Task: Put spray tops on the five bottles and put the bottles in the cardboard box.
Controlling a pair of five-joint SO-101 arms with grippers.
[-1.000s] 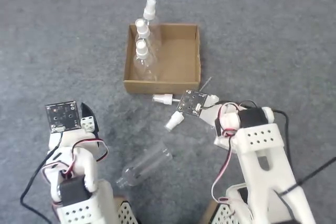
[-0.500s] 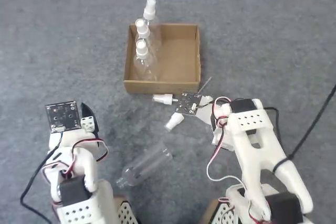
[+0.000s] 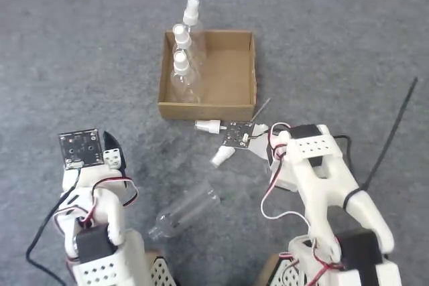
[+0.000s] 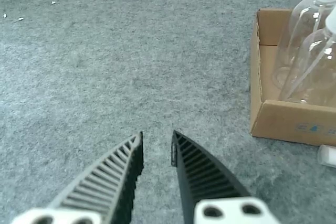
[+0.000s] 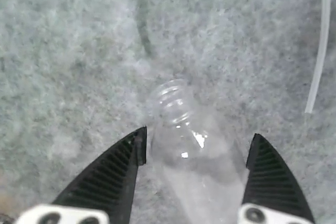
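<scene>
The cardboard box [image 3: 231, 82] [image 4: 286, 119] stands at the far middle of the carpet. Three clear bottles with white spray tops [image 3: 181, 72] [image 4: 310, 72] stand along its left side. An uncapped bottle [image 3: 184, 211] lies on the carpet at the front. Two loose spray tops [image 3: 208, 126] [image 3: 222, 157] lie just in front of the box. My right gripper [image 5: 198, 137] is open, its fingers on either side of another uncapped bottle [image 5: 189, 150] that lies on the carpet. My left gripper [image 4: 156, 137] hovers over bare carpet, open by a narrow gap and holding nothing.
Grey carpet covers the table. The right arm [image 3: 312, 159] stretches toward the spray tops, and a thin dip tube [image 5: 319, 40] lies beside its gripper. The left arm [image 3: 94, 192] stands at the front left. A black cable [image 3: 389, 138] hangs on the right.
The right arm has lowered its gripper straight down. The left arm, bottles and box have not moved.
</scene>
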